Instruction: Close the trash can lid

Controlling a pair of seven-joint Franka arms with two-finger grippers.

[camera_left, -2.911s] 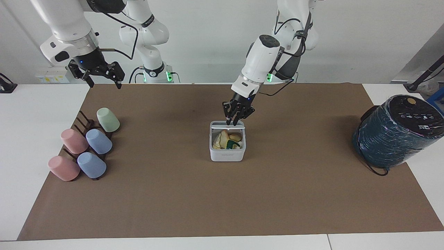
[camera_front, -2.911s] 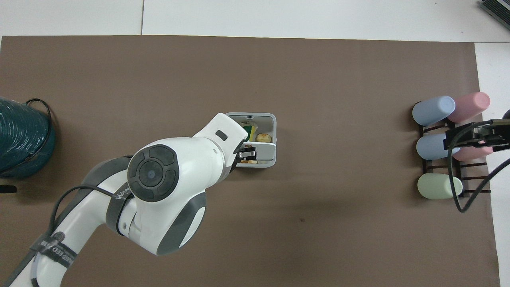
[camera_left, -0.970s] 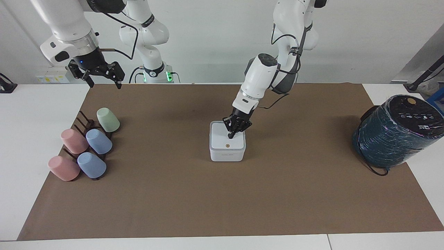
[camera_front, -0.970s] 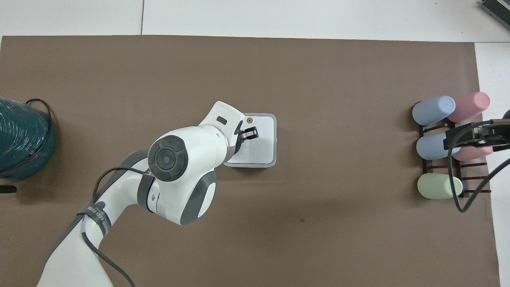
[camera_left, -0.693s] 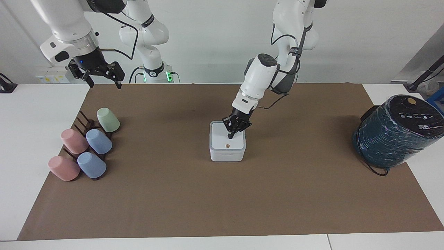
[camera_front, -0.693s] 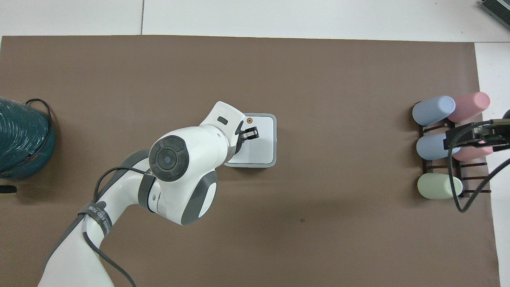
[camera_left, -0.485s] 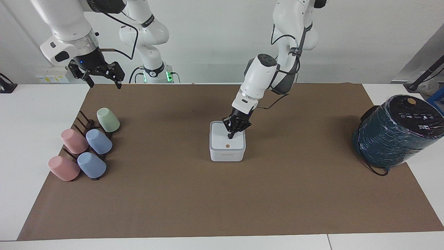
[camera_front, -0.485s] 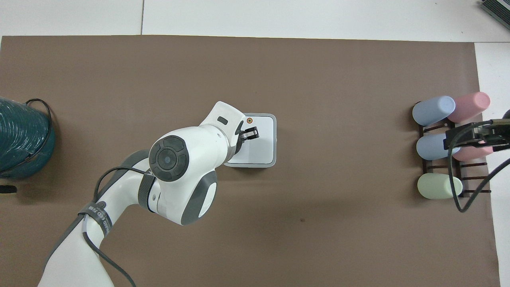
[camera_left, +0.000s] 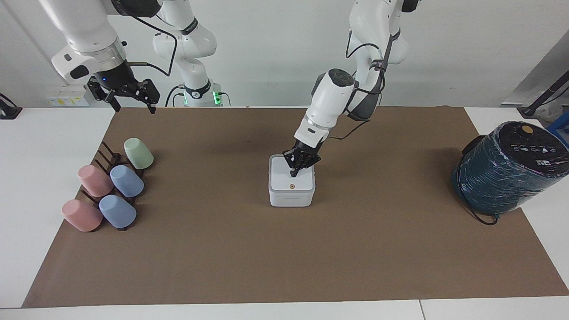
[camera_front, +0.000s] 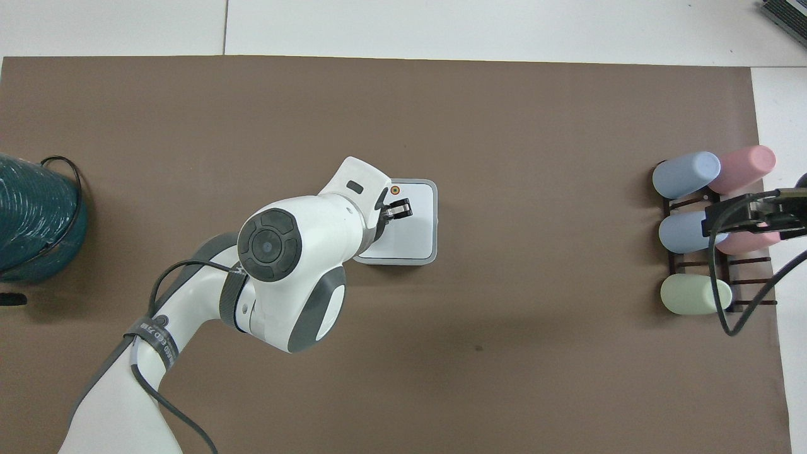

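The small white trash can (camera_left: 291, 198) stands mid-mat, also in the overhead view (camera_front: 421, 258). Its white lid (camera_left: 284, 178) lies flat on top, orange dot up; it shows in the overhead view too (camera_front: 416, 230). My left gripper (camera_left: 294, 173) is shut, its tip pointing down at the lid's middle, touching or just above it; in the overhead view (camera_front: 400, 209) it is over the lid. My right gripper (camera_left: 131, 100) is open, raised over the mat's edge near the cup rack, waiting; it shows in the overhead view (camera_front: 715, 222).
A dark rack (camera_left: 106, 160) holds several pastel cups (camera_left: 126, 181) toward the right arm's end. A large dark teal wrapped cylinder (camera_left: 506, 171) with a black cable stands toward the left arm's end. A brown mat (camera_left: 284, 258) covers the table.
The lid went from standing open, with the bin's contents showing, to flat shut under my left gripper. In the last second the left gripper shifted only slightly. The right arm has not moved.
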